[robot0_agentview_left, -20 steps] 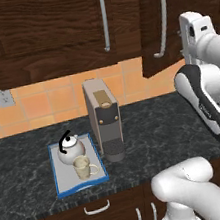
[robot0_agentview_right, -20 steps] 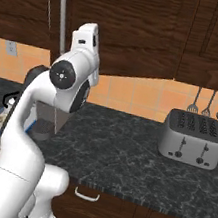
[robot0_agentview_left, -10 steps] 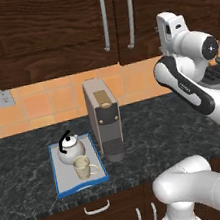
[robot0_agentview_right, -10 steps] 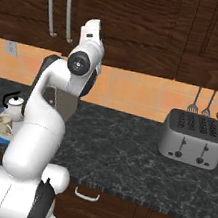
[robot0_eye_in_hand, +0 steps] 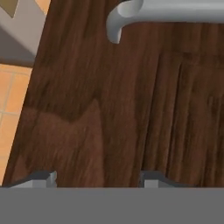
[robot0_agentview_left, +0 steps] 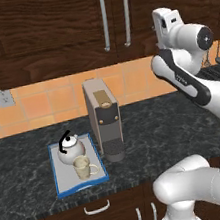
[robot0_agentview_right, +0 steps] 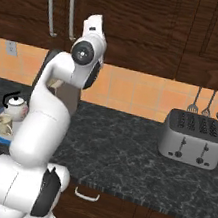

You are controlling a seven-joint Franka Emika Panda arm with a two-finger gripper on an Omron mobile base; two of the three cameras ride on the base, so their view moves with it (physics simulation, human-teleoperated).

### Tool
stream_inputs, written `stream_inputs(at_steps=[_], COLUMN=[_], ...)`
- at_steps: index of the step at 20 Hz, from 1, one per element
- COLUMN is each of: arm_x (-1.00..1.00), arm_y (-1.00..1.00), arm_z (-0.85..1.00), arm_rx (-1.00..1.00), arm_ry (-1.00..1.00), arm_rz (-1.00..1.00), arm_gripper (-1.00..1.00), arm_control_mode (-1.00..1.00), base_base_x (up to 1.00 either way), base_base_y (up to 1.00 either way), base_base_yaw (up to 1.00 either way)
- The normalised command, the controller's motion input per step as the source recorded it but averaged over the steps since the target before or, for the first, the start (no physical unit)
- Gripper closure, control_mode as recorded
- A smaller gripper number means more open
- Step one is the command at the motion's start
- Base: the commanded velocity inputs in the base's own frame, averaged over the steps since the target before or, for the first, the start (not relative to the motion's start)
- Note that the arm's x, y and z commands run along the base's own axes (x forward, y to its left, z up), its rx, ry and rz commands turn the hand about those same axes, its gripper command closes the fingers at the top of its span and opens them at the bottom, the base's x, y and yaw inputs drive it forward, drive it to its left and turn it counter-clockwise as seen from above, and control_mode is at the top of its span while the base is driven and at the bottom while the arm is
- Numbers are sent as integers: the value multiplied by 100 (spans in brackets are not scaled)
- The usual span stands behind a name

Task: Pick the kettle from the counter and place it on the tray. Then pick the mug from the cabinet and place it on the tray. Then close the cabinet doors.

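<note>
Fingers (robot0_eye_in_hand: 97, 179) stand parted, their two small tips (robot0_eye_in_hand: 41, 178) set apart with nothing between them, close in front of the dark wood of a cabinet door (robot0_eye_in_hand: 109, 109); the curved end of a silver bar handle (robot0_eye_in_hand: 131, 13) shows at the top of the hand view. Whether the tips touch the wood I cannot tell.

From the left base view the white arm rises from the lower right, its hand lifted high before the wall cabinet (robot0_agentview_left: 43, 32), to the right of the two handles (robot0_agentview_left: 114, 16) of the shut cabinet doors (robot0_agentview_left: 119, 29).

Below lies the surface (robot0_agentview_left: 155, 124), a dark speckled stone top above dark wooden drawers (robot0_agentview_left: 99, 215) with silver pulls. On its left part sits the tray (robot0_agentview_left: 62, 186), grey with a blue rim. The kettle (robot0_agentview_left: 70, 149) stands upright at the far end of the tray, black handle arched over it. The mug (robot0_agentview_left: 83, 167) stands upright just in front of the kettle, on the tray, handle to the right. Just beside the tray's right edge stands a tall grey coffee machine (robot0_agentview_left: 104, 118).

In the right base view a silver toaster (robot0_agentview_right: 191, 139) stands well apart to the right on the same surface, against orange wall tiles (robot0_agentview_right: 134, 92). Dark utensils (robot0_agentview_right: 210, 106) hang on the wall above it. A pale wall socket (robot0_agentview_left: 4, 97) sits on the tiles at the far left
</note>
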Motion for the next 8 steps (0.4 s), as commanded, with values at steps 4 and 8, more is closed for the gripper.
stream_inputs(at_steps=[4, 8], arm_x=[21, 12], arm_y=[0, 0], arm_z=[-8, -11], arm_rx=[0, 0], arm_ry=[15, 8], arm_rz=[-7, -8], arm_gripper=[-100, -100], arm_control_mode=[-100, -100], base_base_x=[0, 0], base_base_y=[0, 0], base_base_yaw=[0, 0])
